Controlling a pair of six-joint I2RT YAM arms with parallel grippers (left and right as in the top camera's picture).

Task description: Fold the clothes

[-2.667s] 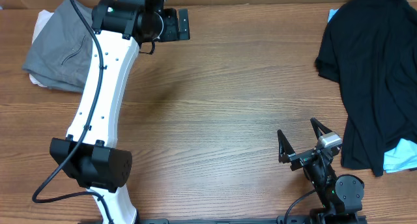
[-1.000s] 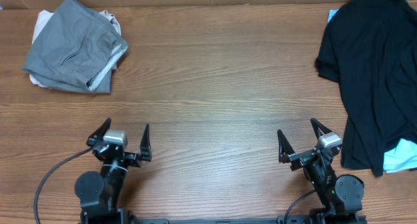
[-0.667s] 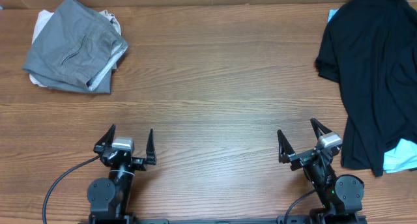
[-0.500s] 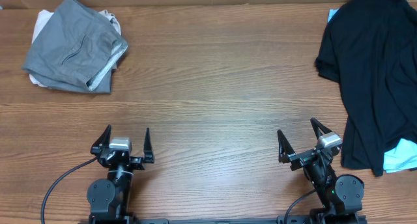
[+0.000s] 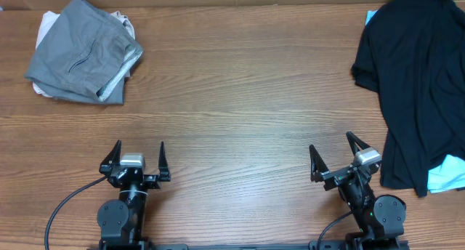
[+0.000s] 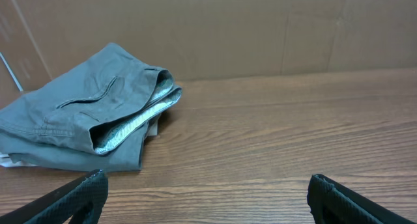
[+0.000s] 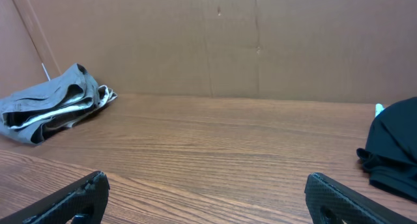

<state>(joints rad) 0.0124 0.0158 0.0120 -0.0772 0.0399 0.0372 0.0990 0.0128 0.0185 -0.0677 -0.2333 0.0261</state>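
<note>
The mid-grey shorts (image 5: 81,52) lie folded at the far left corner of the table, slit pocket up, on top of a cream garment (image 5: 46,22). They also show in the left wrist view (image 6: 85,116) and small in the right wrist view (image 7: 52,110). A black T-shirt (image 5: 418,83) lies spread at the far right; its edge shows in the right wrist view (image 7: 394,149). My left gripper (image 5: 136,157) is open and empty at the near left. My right gripper (image 5: 333,155) is open and empty at the near right, just left of the T-shirt.
A light-blue cloth (image 5: 445,176) peeks out under the T-shirt's lower edge and at its top (image 5: 370,16). A brown cardboard wall (image 6: 260,28) runs along the table's far edge. Bare wooden tabletop (image 5: 247,97) lies between the two piles.
The left arm has drawn back from over the grey shorts to the near left edge, leaving the shorts folded there. The right arm has not moved.
</note>
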